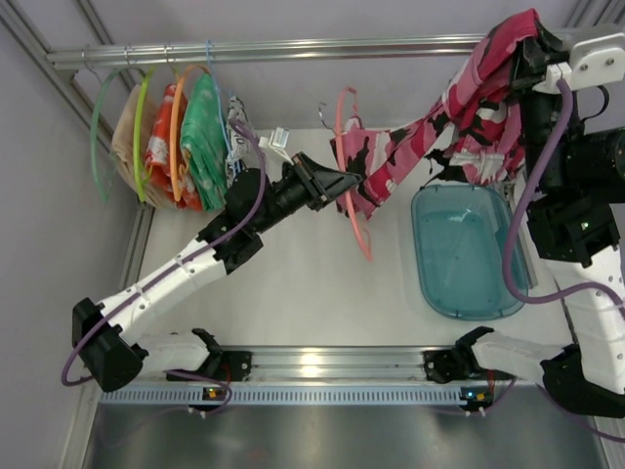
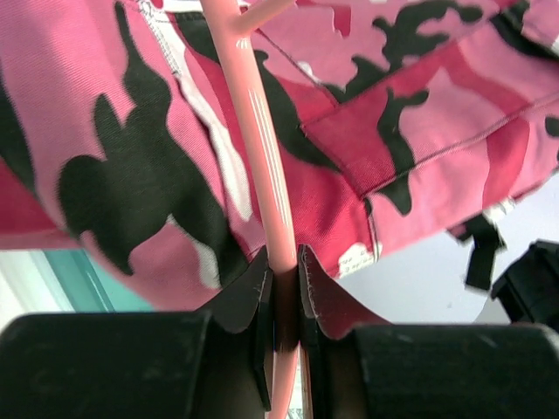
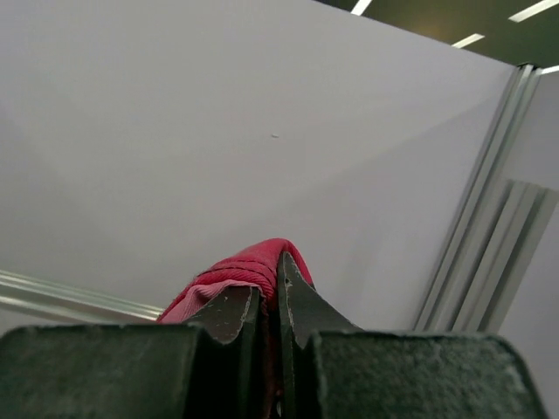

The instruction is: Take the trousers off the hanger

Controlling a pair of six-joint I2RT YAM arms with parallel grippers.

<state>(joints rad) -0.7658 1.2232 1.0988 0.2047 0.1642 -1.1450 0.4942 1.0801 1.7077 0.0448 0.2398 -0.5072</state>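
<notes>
The pink camouflage trousers (image 1: pixel 459 107) stretch from the salmon-pink hanger (image 1: pixel 344 137) at the middle up to the far right. My left gripper (image 1: pixel 354 183) is shut on the hanger's thin bar (image 2: pixel 262 148), with the trousers (image 2: pixel 131 157) draped right behind it. My right gripper (image 1: pixel 532 34) is shut on a fold of the trousers (image 3: pixel 249 271) and holds it high by the rail. One end of the trousers still hangs over the hanger.
A rail (image 1: pixel 293 49) runs across the back with green hangers (image 1: pixel 142 127), an orange hanger (image 1: pixel 177 117) and green (image 1: pixel 207 137) and orange-red (image 1: pixel 161 147) garments at the left. A teal tray (image 1: pixel 464 249) lies on the table under the trousers.
</notes>
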